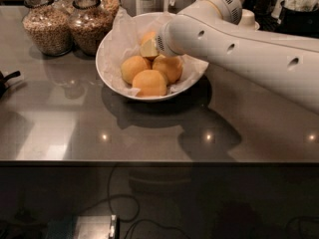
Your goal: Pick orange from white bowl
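A wide, glossy grey countertop [75,128] carries the whole scene. Across it from the right reaches the robot's thick, white, tube-shaped arm [259,49], which ends over the large, round, glossy white bowl [107,73] lined with crinkled white paper [124,31]. Behind the bowl to the left stand two glass jars of grain [47,26], close together. Four round, matte yellow-orange fruits lie in the bowl. Three are bunched at the front and the fourth, the orange [146,35] at the back, is partly hidden. The gripper [149,49] sits low inside the bowl, just at that back fruit and above the front three. Whether it is open or already clamped cannot be told from here, since the wrist covers most of it. By my reading this is the approach-and-grasp step: no fruit is lifted clear, so the pick is not yet done. The next move calls for a firm hold on one fruit alone, then a straight lift over the rim without snagging the paper or rolling the neighbours.
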Available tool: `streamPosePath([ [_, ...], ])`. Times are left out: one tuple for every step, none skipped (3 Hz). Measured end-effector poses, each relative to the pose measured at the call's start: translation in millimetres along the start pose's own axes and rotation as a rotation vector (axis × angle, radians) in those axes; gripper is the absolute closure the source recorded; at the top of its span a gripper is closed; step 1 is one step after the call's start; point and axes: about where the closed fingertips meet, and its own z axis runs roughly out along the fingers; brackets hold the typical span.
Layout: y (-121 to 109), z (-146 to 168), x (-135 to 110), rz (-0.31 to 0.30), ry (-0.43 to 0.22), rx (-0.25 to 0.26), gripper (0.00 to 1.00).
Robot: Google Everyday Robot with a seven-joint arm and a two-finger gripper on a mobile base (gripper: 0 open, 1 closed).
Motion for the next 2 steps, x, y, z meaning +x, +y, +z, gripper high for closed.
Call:
streamPosePath([
  [1.7, 5.5, -4.1, 0.001, -0.001, -0.002, 0.29],
  [3.8, 14.8, -6.9, 0.007, 0.004, -0.004, 0.2],
])
